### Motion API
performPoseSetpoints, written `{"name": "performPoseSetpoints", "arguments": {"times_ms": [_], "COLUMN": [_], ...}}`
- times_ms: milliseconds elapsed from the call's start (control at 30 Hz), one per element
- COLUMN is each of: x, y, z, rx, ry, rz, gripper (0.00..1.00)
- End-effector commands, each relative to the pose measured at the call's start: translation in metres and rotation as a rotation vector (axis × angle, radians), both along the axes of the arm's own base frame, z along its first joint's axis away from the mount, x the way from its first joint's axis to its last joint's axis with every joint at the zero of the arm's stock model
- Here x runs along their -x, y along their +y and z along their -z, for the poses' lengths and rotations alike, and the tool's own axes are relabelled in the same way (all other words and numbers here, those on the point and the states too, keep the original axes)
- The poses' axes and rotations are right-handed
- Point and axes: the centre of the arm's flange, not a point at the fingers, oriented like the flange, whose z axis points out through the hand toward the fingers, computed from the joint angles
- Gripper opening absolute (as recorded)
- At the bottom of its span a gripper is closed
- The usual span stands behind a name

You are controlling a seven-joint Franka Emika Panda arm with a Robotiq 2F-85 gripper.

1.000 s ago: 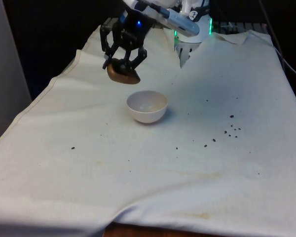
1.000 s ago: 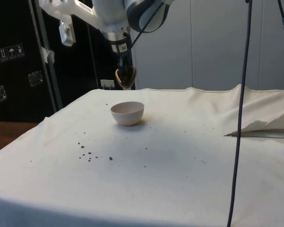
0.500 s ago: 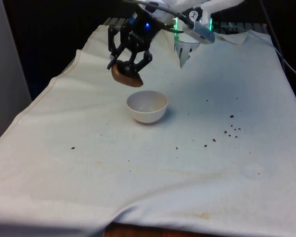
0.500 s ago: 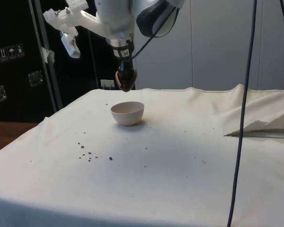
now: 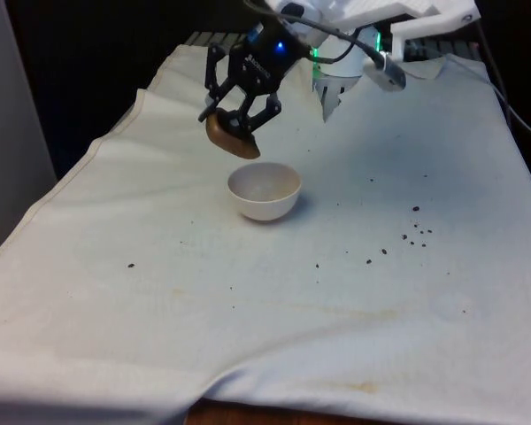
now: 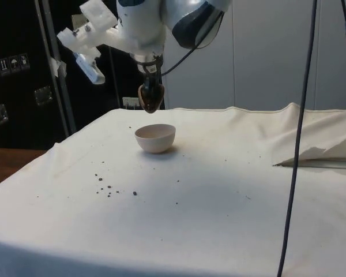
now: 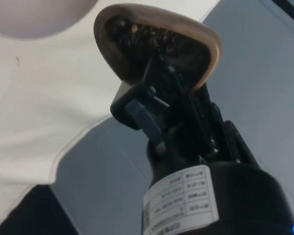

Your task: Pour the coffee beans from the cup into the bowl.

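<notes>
Front view: the brown cup (image 5: 231,136) is being held clamped between the fingers of the gripper (image 5: 239,113), raised above the cloth (image 5: 159,292) and just to the front view's left of the white bowl (image 5: 264,190), slightly beyond its far rim. Over the last second the cup is being carried from farther left toward the bowl and tilted more steeply; the pour is judged to be starting, with no beans yet seen falling. Loose beans (image 5: 415,234) are lying scattered on the cloth to the front view's right, well apart from the bowl.

Side view: the cup (image 6: 150,98) is being held in the gripper (image 6: 150,92) above the bowl (image 6: 155,137), clear of the rim. A few stray beans (image 6: 108,188) are lying nearer the camera.

Wrist view: the cup (image 7: 157,41) is being gripped at its rim, squeezed out of round, with coffee beans (image 7: 152,36) inside it. The bowl (image 7: 34,17) is lying near its mouth.
</notes>
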Motion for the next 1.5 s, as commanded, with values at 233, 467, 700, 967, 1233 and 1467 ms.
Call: {"name": "performPoseSetpoints", "arguments": {"times_ms": [233,467,700,967,1233,1467], "x": [0.009,0.012,0.014,0.015,0.016,0.019], "y": [0.002,0.002,0.004,0.012,0.025,0.042], "z": [0.004,0.005,0.006,0.009,0.011,0.015], "rx": [0.067,0.117,0.162,0.227,0.285,0.327], "ry": [-0.02,-0.019,-0.017,-0.02,-0.04,-0.069], "rz": [-0.016,-0.033,-0.044,-0.053,-0.048,-0.038], "gripper": [0.03,0.03,0.03,0.03,0.03,0.03]}}
